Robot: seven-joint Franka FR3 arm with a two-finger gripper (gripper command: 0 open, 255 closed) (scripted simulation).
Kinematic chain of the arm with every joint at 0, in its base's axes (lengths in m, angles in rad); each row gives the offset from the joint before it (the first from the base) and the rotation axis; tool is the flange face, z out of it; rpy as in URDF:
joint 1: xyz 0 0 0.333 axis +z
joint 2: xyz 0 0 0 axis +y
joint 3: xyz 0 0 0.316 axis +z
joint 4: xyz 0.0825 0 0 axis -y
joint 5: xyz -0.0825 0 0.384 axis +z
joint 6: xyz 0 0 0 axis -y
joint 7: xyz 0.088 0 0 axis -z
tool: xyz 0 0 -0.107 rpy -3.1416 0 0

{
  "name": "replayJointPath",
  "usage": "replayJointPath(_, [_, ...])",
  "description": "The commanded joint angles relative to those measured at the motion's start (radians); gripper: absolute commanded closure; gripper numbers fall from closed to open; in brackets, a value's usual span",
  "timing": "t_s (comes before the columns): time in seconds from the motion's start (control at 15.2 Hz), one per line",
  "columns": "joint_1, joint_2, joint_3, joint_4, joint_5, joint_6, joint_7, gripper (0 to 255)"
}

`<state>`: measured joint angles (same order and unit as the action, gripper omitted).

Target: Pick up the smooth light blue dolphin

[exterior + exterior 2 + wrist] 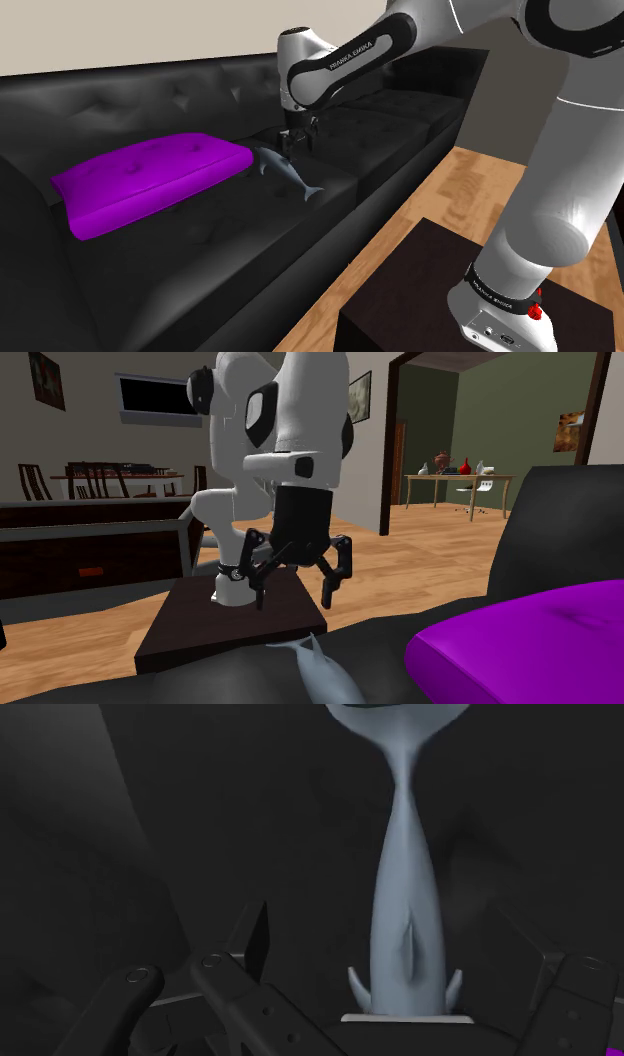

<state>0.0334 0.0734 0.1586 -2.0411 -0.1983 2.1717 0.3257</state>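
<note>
Pincer (297, 137), fingers apart, poised just above the grey-blue dolphin (286, 172) lying on the black sofa (390, 130), just right of the purple cushion (150, 180) in the shoulder view

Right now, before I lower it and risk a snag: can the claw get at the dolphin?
Probably yes. The claw hangs open just above the dolphin, which lies bare on the sofa beside the cushion. Nothing sits between them, and the dolphin's body lines up inside the open claw.
</note>
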Motion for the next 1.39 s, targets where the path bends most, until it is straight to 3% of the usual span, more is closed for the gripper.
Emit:
replayJointPath(0.0, [0.004, 0.066, 0.001, 0.056, -0.021, 0.031, 0.016, 0])
replayJointPath(0.26, [0.022, 0.195, 0.000, 0.194, -0.060, 0.062, 0.047, 0])
replayJointPath(0.86, [0.026, 0.241, -0.009, 0.153, -0.084, 0.146, 0.073, 0])
replayJointPath(0.92, [0.026, 0.241, -0.009, 0.151, -0.084, 0.148, 0.073, 255])
replayJointPath(1.32, [0.026, 0.242, -0.009, 0.150, -0.085, 0.149, 0.074, 255])
